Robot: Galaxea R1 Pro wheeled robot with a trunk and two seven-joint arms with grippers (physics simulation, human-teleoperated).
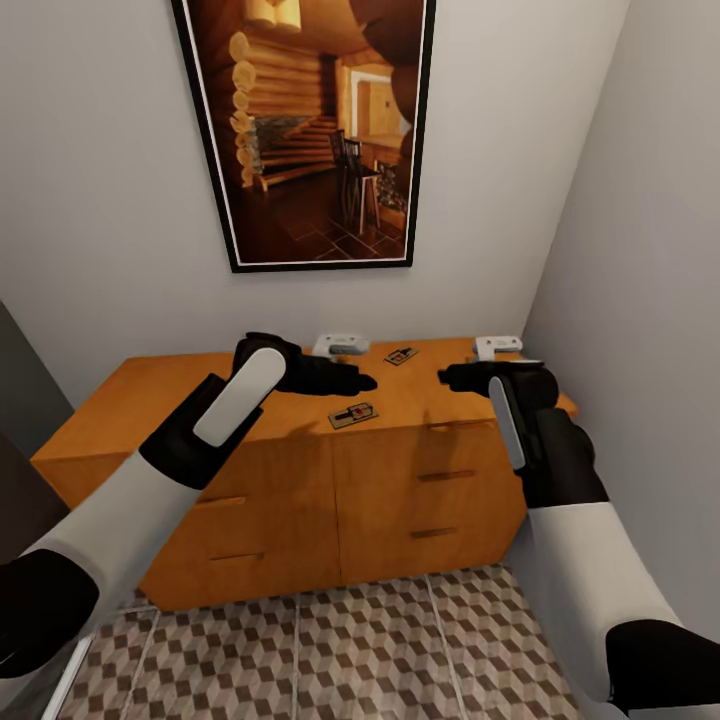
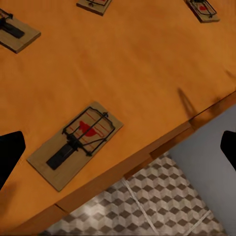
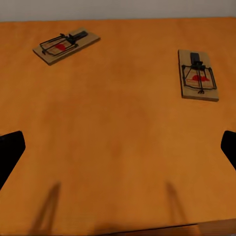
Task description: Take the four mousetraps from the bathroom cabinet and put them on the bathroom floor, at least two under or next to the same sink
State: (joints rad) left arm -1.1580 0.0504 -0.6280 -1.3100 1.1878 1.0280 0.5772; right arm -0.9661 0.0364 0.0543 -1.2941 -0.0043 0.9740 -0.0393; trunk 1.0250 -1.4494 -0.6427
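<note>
Both grippers, left (image 1: 365,381) and right (image 1: 448,377), hover spread apart over the cabinet (image 1: 200,395), a mousetrap (image 1: 352,414) lying near its front edge

Orange wooden cabinet (image 1: 300,500) in the corner, against grey walls (image 1: 110,200). Front has drawer faces with slim wooden handles (image 1: 445,475). Framed picture (image 1: 310,130) hangs above it, black frame, log-cabin interior with stairs and chairs. 2 small white objects (image 1: 340,345) show in front of the back edge of the cabinet top, 1 mid, 1 right; parts of my own wrists, not things on the cabinet.
</note>
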